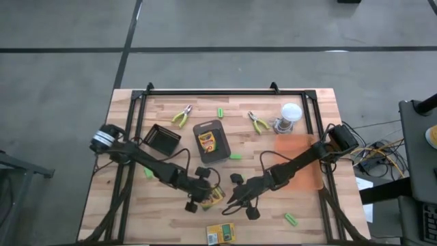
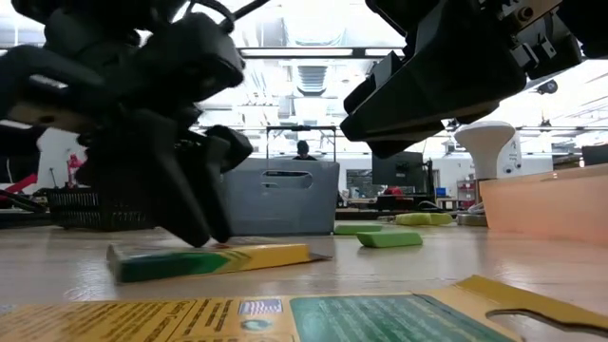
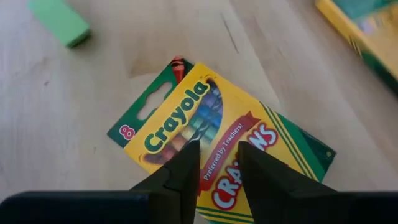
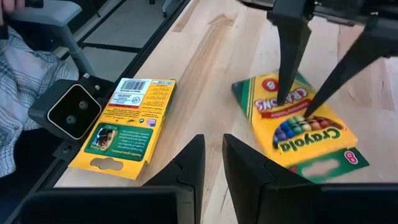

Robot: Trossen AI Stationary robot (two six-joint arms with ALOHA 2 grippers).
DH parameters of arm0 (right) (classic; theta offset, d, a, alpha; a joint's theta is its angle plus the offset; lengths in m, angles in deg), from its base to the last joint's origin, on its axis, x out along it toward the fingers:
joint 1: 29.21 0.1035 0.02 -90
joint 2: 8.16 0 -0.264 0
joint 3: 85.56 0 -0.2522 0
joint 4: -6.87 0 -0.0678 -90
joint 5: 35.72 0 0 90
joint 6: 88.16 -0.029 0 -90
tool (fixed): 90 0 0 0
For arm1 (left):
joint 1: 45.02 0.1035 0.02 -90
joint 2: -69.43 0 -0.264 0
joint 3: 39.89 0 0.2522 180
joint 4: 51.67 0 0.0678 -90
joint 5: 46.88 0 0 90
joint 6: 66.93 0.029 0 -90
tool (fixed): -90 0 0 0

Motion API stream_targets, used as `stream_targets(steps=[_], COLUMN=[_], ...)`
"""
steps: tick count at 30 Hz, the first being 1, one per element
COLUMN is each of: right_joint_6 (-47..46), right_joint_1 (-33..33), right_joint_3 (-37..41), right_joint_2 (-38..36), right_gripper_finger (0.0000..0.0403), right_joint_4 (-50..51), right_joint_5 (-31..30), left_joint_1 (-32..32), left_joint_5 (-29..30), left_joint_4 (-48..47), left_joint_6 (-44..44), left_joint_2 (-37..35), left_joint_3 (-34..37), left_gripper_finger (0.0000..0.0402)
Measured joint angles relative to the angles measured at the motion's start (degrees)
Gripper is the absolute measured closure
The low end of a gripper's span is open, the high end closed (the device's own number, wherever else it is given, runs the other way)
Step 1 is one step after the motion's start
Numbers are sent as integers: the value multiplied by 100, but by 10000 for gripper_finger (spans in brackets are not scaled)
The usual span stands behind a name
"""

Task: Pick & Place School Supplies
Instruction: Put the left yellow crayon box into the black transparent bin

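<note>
A yellow-and-green crayon box (image 1: 216, 197) lies flat on the wood at the near middle of the table. My left gripper (image 1: 205, 195) stands over it, open by a narrow gap, its fingers slanting down. My right gripper (image 1: 237, 201) hangs just to the right of that box, slightly open and with nothing in it. A second crayon box (image 1: 220, 234) lies back-side up at the near edge. A third (image 1: 207, 142) lies in the dark grey tray (image 1: 198, 127). Two pliers (image 1: 181, 116) (image 1: 258, 123) lie at the far side, and several green sticks (image 1: 291, 219) are scattered about. My left gripper has both fingertips (image 4: 283, 96) down on the box's printed top face (image 4: 297, 115), near its middle, one tip on each side of the red banner. The fingers come from above, slanting from the table's left. The box lies flat on the table.
A clear jar with a white lid (image 1: 290, 116) and an orange mat (image 1: 298, 164) are at the right. A small black tray (image 1: 161, 139) sits far left. A camera block (image 4: 71, 111) stands at the near edge, with a person's plaid sleeve (image 4: 12, 50) beyond it.
</note>
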Motion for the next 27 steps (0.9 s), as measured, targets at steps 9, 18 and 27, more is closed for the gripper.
stream_targets(steps=[9, 18, 27], right_joint_6=[0, 2, -127], right_joint_1=[0, 0, 0], right_joint_3=[0, 0, 0], right_joint_2=[0, 0, 0], right_gripper_finger=[346, 346, 346], right_joint_4=[-2, 11, 87], right_joint_5=[1, 1, 105], left_joint_1=[-4, -21, -46], left_joint_5=[289, 1386, 1353], left_joint_4=[1664, 1737, 1724], left_joint_6=[-1300, -3162, -3482], left_joint_2=[911, 870, 858], left_joint_3=[5, -18, -23], left_gripper_finger=[285, 285, 285])
